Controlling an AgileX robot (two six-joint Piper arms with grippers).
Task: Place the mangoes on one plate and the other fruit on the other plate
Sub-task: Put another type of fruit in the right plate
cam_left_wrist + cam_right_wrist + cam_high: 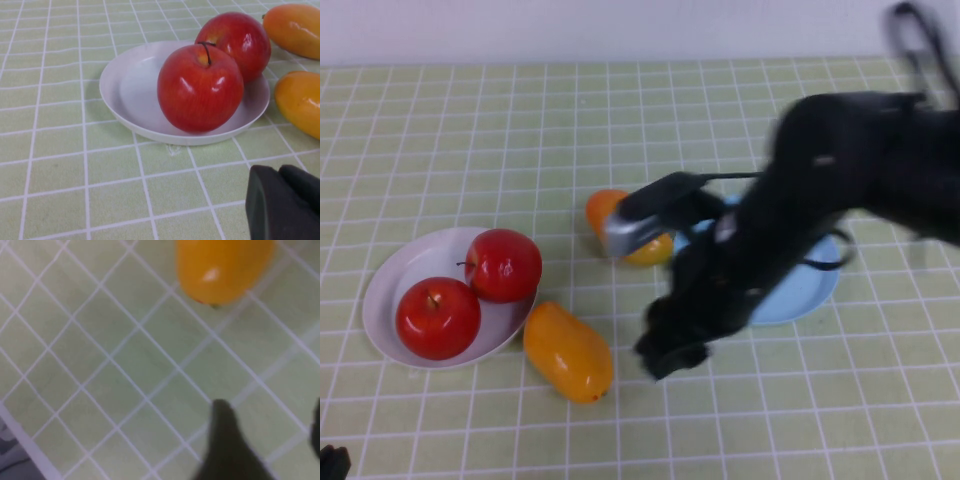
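A: Quick one. Both apples (470,290) sit on the white plate (390,285) toward the tabletop's left edge, touching each other. Apple half looks done.

B: Mangoes?

A: Both off-plate. Near mango (568,351) lies on the tabletop just beside the white plate's rim. Far mango (608,212) is mid-tabletop, partly hidden by the right arm. Blue plate (810,290) is empty as far as I can see, mostly under that arm.

B: Right hand?

A: Right hand (672,350) hangs low beside the near mango, arm stretched across the blue plate, blurred. Fingers apart, nothing between them; its wrist view shows that mango ahead.

B: Tip?

A: I'd say come down across the mango's narrow width, near its middle; it's glossy and could roll.

B: Left hand?

A: Left hand (332,462) sits at the front left corner, facing the white plate. It's shut, holding nothing.
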